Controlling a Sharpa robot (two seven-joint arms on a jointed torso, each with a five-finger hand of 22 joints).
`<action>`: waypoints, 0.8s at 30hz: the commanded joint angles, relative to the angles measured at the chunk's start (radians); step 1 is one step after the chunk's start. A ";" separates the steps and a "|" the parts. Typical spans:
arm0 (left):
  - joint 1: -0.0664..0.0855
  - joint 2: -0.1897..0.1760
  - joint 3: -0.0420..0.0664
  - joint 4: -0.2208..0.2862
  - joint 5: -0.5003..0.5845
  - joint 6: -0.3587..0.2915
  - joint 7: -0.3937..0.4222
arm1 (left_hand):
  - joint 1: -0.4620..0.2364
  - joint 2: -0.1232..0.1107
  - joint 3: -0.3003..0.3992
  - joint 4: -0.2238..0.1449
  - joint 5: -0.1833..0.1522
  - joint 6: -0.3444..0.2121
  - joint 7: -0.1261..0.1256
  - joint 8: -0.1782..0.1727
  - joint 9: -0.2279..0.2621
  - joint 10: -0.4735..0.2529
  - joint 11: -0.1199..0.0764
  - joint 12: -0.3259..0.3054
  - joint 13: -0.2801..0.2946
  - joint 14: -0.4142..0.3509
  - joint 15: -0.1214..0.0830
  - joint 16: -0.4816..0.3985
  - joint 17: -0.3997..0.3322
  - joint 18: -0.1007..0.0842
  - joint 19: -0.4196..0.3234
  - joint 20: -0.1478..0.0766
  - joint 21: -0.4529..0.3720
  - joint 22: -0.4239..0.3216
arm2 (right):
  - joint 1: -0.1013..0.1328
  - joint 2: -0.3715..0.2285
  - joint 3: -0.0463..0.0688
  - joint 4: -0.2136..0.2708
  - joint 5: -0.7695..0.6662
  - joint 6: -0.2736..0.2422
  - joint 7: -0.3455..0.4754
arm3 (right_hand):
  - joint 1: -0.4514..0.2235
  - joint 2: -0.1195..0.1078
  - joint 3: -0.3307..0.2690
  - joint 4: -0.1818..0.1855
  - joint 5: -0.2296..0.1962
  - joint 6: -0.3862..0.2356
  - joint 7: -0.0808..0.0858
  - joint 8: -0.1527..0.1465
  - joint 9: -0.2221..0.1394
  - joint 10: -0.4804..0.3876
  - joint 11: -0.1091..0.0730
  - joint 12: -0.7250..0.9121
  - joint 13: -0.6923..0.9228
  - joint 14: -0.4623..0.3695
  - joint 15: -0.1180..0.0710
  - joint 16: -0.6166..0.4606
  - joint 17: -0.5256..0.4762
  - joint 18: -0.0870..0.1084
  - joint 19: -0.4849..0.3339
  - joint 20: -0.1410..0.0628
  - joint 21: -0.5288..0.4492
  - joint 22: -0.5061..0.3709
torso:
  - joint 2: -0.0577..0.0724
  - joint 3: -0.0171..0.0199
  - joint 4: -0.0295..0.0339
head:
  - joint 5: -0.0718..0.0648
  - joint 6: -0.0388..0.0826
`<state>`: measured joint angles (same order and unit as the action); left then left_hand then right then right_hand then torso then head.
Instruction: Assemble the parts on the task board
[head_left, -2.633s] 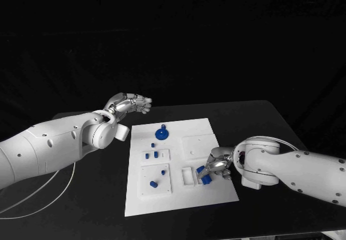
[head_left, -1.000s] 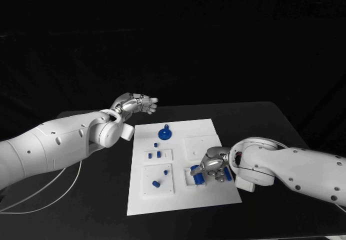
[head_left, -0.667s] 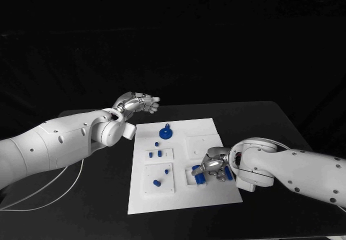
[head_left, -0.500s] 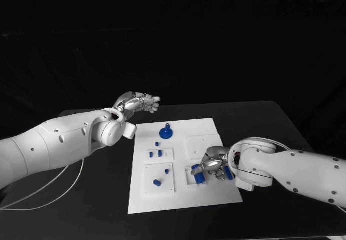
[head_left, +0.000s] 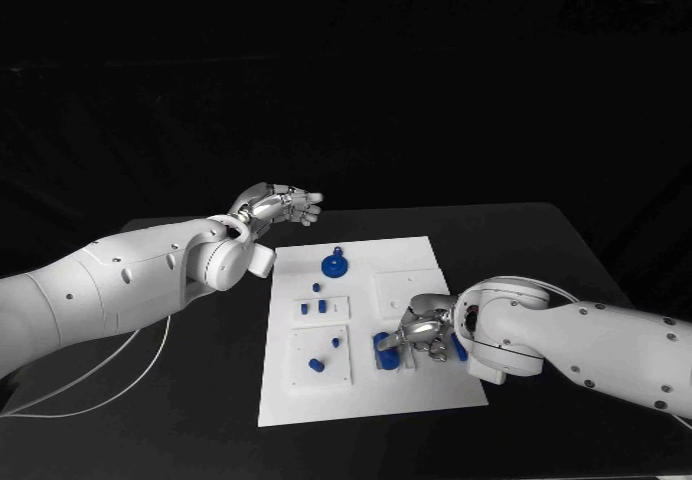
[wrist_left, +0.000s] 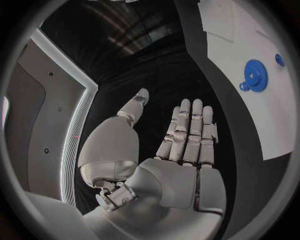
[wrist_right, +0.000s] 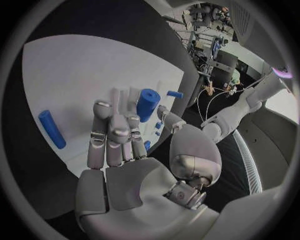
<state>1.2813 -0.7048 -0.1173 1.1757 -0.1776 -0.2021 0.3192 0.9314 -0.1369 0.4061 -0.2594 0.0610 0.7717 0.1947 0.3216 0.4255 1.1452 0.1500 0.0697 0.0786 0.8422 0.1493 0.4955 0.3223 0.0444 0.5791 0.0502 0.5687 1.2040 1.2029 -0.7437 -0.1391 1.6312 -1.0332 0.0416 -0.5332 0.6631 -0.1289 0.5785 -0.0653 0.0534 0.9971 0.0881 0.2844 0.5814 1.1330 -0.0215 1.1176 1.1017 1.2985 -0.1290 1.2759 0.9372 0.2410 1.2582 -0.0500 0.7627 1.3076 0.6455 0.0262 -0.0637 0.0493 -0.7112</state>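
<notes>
- Two robot hands are out, and the left robot hand (head_left: 281, 205) hovers beyond the far-left corner of the board (head_left: 361, 400). It is released, fingers straight and apart, holding nothing, and it has barely stirred in the last seconds.
- Right of it, on the board's far end, the gear (head_left: 335, 265) lies flat and untouched.
- Nearer and further right, the peg (head_left: 385, 350) sits low over the board's near-right part. It has travelled leftward from where it was a moment ago, carried by the hand, so I judge it is being lined up for seating.
- Its long axis runs roughly toward and away from the robot, a little tilted. In the right wrist view it rises past the fingertips.
- Immediately right, the right robot hand (head_left: 423, 328) looks to pinch the peg between thumb and a finger.
- Furthest right, a loose peg (wrist_right: 51, 129) lies flat on the board.
</notes>
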 joint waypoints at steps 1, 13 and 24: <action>0.001 0.000 0.001 0.002 -0.001 0.011 0.003 | -0.011 -0.001 0.001 0.008 -0.003 -0.005 -0.001 0.004 0.000 -0.007 -0.003 0.001 -0.002 0.006 0.002 -0.006 0.001 0.018 0.005 0.000 -0.007 0.001 | -0.002 0.003 -0.001 -0.002 0.000 0.015 -0.002 | -0.011 -0.002 -0.016 -0.004 -0.004 0.002 0.000 0.003 0.002 0.004 -0.003 -0.007 0.002 -0.001 -0.004 -0.005 0.002 0.021 -0.003 -0.005 0.007 0.017 | 0.000 -0.0014 0.0001 | 0.001 -0.001; 0.001 -0.002 0.001 0.001 -0.001 0.013 0.000 | -0.013 -0.003 0.001 0.010 -0.003 -0.006 -0.001 0.005 0.000 -0.007 -0.003 0.001 -0.002 0.006 0.002 -0.007 0.003 0.018 0.005 0.001 -0.008 0.002 | -0.004 0.001 -0.001 -0.002 -0.071 0.009 0.005 | -0.053 -0.018 -0.141 -0.094 -0.004 -0.007 -0.001 -0.006 0.007 -0.007 -0.006 -0.015 0.010 -0.008 -0.006 -0.014 0.006 0.021 -0.017 -0.016 -0.001 0.011 | 0.000 -0.0003 -0.0006 | 0.005 -0.002; 0.001 -0.006 0.001 0.002 -0.001 0.013 -0.001 | -0.013 -0.002 0.001 0.010 -0.003 -0.006 -0.001 0.005 0.000 -0.008 -0.003 0.001 -0.002 0.006 0.002 -0.007 0.003 0.018 0.005 0.001 -0.008 0.002 | -0.012 -0.042 -0.001 0.022 -0.035 0.050 0.072 | -0.024 0.004 -0.171 -0.195 -0.004 -0.005 -0.001 -0.011 0.010 -0.003 -0.005 -0.020 0.014 -0.004 -0.006 -0.021 0.008 0.021 -0.013 -0.015 -0.006 0.005 | 0.000 0.0008 -0.0010 | 0.008 -0.003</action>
<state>1.2814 -0.7108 -0.1173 1.1759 -0.1776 -0.2008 0.3137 0.9274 -0.1409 0.4060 -0.2539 0.0610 0.7718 0.1947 0.3216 0.4255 1.1452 0.1500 0.0697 0.0778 0.8422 0.1493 0.4916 0.3241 0.0443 0.5791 0.0502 0.5651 1.2046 1.1949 -0.7819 -0.1379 1.6475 -1.0667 0.0534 -0.4988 0.6298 -0.1241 0.4091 -0.2550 0.0534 0.9961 0.0837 0.2748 0.5891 1.1292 -0.0253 1.1032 1.1152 1.2934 -0.1340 1.2595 0.9448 0.2405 1.2415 -0.0612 0.7626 1.3074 0.6459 0.0265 -0.0644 0.0565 -0.7139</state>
